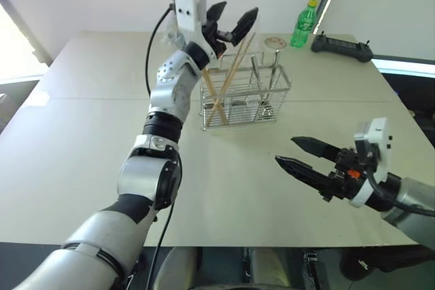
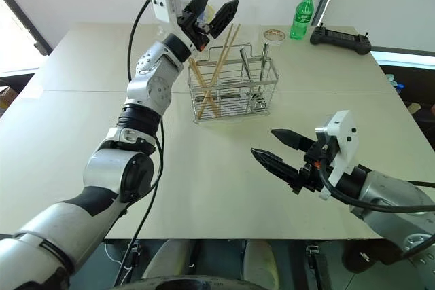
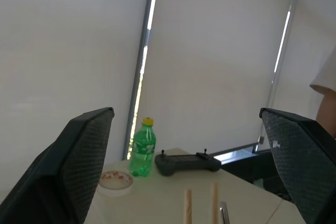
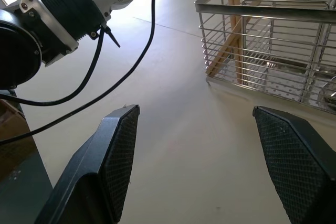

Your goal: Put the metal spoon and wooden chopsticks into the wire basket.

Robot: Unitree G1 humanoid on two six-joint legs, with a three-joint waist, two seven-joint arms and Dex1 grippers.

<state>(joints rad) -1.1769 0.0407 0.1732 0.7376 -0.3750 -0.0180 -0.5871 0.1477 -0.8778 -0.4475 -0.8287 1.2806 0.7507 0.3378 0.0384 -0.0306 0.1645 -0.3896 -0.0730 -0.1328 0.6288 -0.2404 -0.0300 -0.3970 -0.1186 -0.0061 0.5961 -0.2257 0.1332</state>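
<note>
Left eye view shows the wire basket [image 1: 246, 98] standing on the pale tabletop [image 1: 88, 134], toward the far side. The wooden chopsticks [image 1: 225, 81] stand inside its left compartment, leaning and crossing each other, with their tips rising above the rim. The metal spoon [image 1: 265, 86] stands in the right part of the basket, handle up. The left hand [image 1: 231, 20] is above the chopstick tips with its fingers spread wide and nothing between them. The right hand [image 1: 295, 153] is low at the near right, well apart from the basket, fingers also spread and empty. A green bottle [image 1: 304, 24], a small round dish [image 1: 274, 43] and a black controller [image 1: 342, 47] are at the far right edge
</note>
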